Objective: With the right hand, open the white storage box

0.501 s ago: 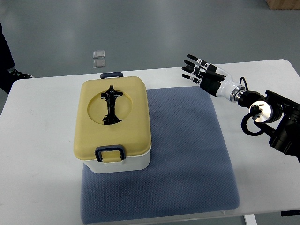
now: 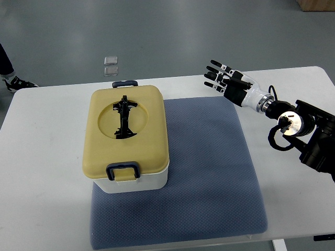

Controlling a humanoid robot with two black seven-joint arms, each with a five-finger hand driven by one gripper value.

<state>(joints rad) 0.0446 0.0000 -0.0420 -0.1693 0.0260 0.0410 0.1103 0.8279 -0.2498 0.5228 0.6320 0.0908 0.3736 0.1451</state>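
My right hand [image 2: 222, 78]: upper right of the frame, over the far edge of the table, fingers spread and pointing toward the left, holding nothing.
My right arm [image 2: 293, 125]: comes in from the right edge, black joints low on the right, white forearm angling up toward the hand.
Storage box [image 2: 128, 151]: left of centre, white body with a yellow lid [image 2: 125, 130] shut on top; it sits on the left part of the mat, well apart from my hand.
Lid handle [image 2: 123, 117]: black, lying flat in a round hollow in the middle of the lid.
Latches: one dark blue clasp [image 2: 123, 171] on the near edge of the lid, another [image 2: 124, 82] at the far edge.
Mat [image 2: 209, 172]: blue-grey, textured, spread over the middle of the table.
Table [image 2: 42, 157]: white, filling most of the frame.
Floor [image 2: 157, 36]: grey, across the top; two small clear squares [image 2: 110, 65] lie on it just beyond the box.
Upper left edge: a shoe [image 2: 15, 82] on the floor.
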